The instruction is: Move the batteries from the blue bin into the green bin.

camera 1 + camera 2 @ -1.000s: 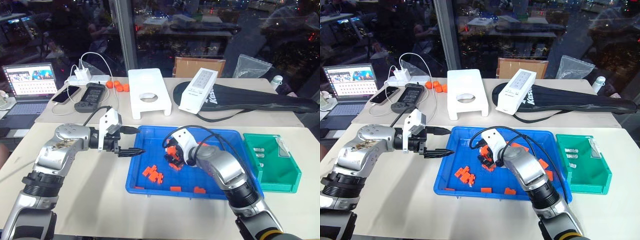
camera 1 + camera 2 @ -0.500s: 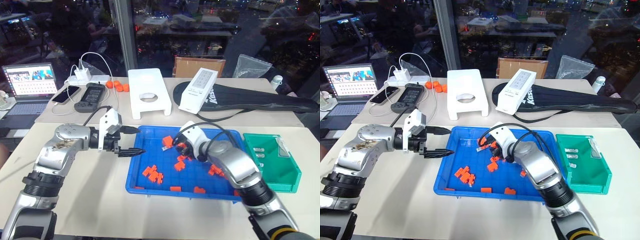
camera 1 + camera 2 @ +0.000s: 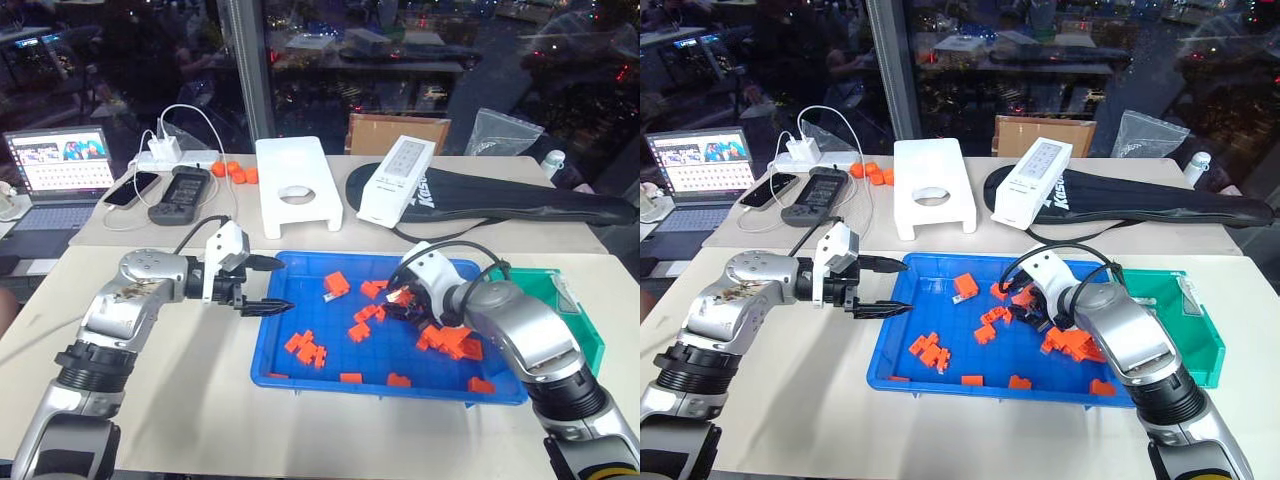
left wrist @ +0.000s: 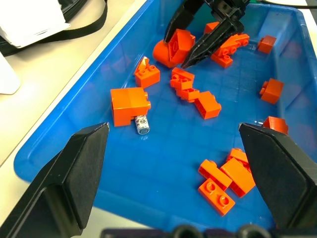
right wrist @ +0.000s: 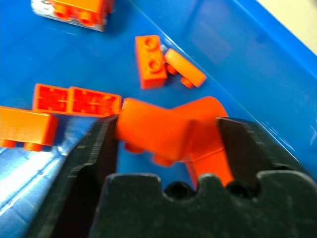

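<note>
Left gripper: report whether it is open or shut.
Open. The left gripper has its two black fingers standing wide apart, with the blue bin showing between them.

blue bin (image 3: pixel 300 375): bright blue | bricks (image 3: pixel 307 347): orange | battery (image 4: pixel 142 124): silvery-grey | green bin (image 3: pixel 592 345): teal-green | gripper fingers (image 4: pixel 79 168): black

The left arm reaches in from the lower left of the head view, elbow bent, its wrist turned toward frame centre — the left gripper (image 3: pixel 268 285) points level to the right, black fingers spread wide. The right arm comes up from the lower right; the right gripper (image 3: pixel 403 300) tilts down-left, fingers (image 5: pixel 94 148) parted.
</note>
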Action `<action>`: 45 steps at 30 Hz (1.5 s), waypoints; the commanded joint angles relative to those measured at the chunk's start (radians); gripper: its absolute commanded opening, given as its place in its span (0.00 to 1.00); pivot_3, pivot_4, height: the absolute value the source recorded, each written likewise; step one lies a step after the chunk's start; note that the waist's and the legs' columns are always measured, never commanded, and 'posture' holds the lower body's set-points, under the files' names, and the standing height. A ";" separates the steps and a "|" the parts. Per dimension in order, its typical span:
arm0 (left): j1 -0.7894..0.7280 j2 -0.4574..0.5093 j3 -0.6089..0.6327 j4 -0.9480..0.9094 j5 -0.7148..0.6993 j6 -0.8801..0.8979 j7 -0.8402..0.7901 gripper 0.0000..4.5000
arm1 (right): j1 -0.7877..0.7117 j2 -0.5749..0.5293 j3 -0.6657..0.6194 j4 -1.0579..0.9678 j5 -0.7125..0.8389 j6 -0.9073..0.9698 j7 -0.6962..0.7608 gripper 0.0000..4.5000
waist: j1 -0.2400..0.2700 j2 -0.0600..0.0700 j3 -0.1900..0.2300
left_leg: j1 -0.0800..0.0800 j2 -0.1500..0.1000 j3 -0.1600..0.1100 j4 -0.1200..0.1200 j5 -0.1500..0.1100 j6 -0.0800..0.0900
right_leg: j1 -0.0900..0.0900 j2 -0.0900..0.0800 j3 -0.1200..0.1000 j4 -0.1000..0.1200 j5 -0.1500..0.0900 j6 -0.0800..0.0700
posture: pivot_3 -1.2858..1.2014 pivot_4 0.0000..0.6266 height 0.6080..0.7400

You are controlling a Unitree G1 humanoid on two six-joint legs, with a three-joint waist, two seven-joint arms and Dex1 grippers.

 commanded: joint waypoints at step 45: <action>0.016 0.028 0.026 -0.075 -0.003 0.012 0.032 1.00 | -0.177 0.319 0.148 0.116 0.050 -0.137 0.044 0.32 | -0.023 0.000 0.000 | 0.000 0.000 -0.001 -0.002 0.000 0.000 | -0.001 0.001 -0.001 0.001 0.001 -0.002 | 0.52 0.24 0.86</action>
